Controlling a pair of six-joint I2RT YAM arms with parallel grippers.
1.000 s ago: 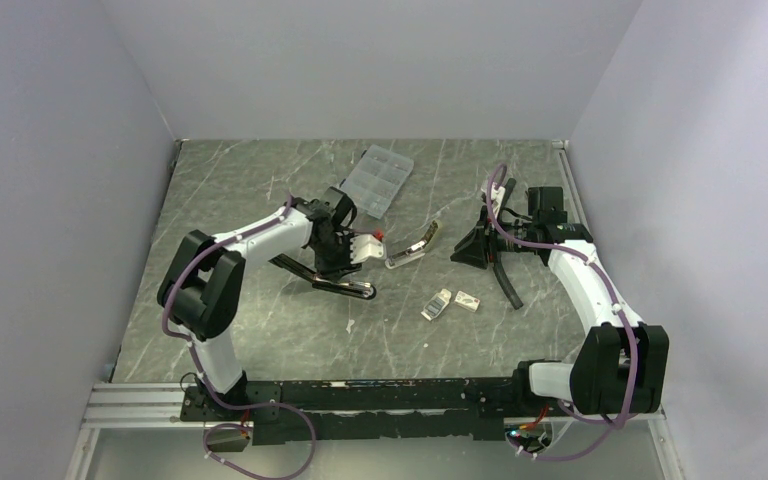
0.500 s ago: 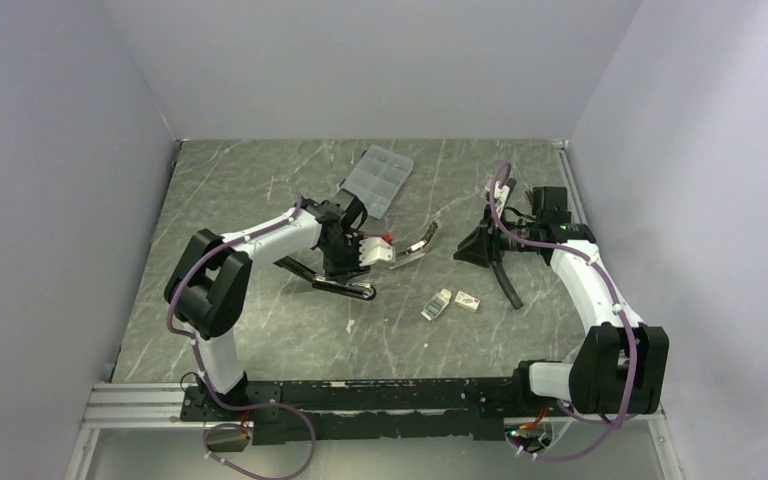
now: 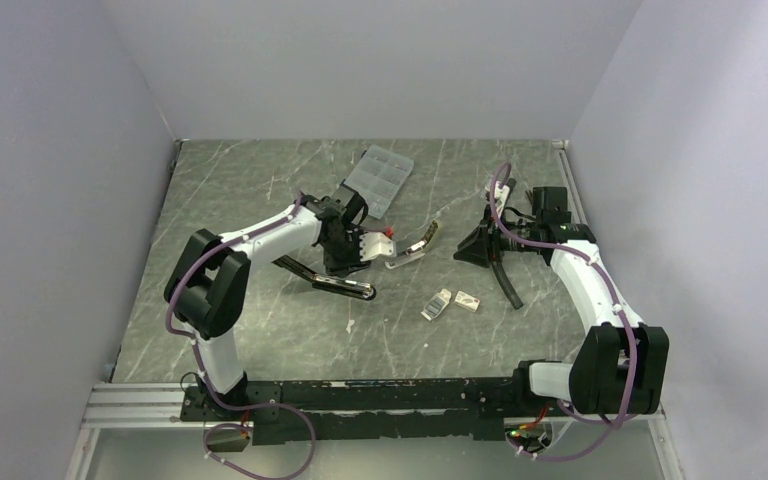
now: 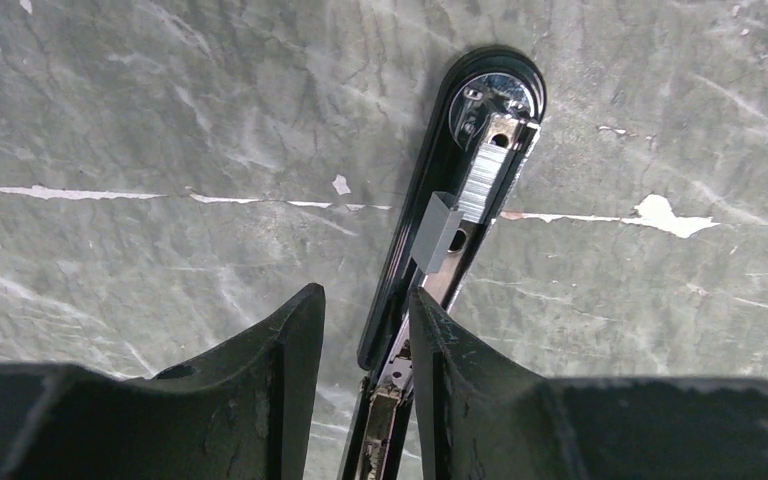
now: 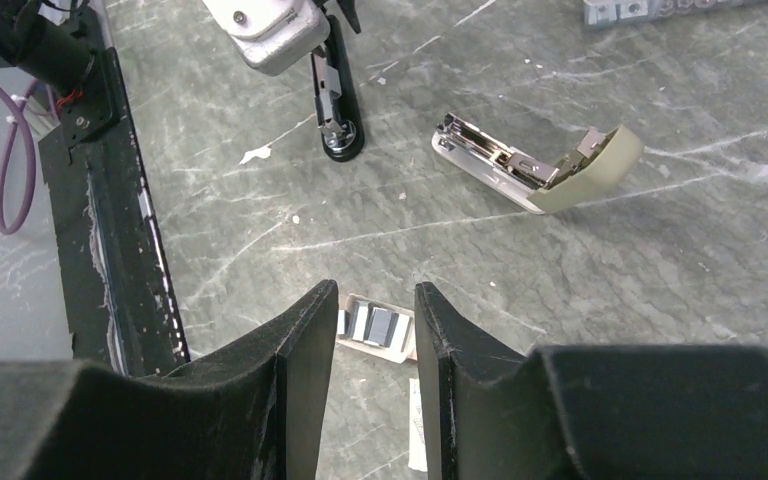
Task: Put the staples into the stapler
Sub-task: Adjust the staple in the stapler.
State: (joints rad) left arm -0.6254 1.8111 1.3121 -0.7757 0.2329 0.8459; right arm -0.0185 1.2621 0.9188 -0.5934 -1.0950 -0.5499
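There are two staplers, both opened. The black one with the open magazine [image 4: 430, 250] lies on the table under my left gripper [image 4: 365, 305]. A silvery staple strip [image 4: 480, 180] sits in the channel near the tip, with a loose grey staple strip leaning askew behind it. My left gripper's jaws stand a little apart astride the rail, not clamping it. The cream stapler lies apart, also in the top view [image 3: 415, 245]. My right gripper [image 5: 375, 295] is open and empty above the white box tray of staples [image 5: 375, 325], with the sleeve [image 3: 467, 301] beside the tray.
A clear compartment case [image 3: 378, 178] lies at the back of the table. A black strip [image 3: 508, 285] lies under the right arm. The black rail at the near edge [image 5: 110, 250] shows at the left of the right wrist view.
My left gripper has shifted slightly right and towards the back over the black base. The right arm has barely moved.
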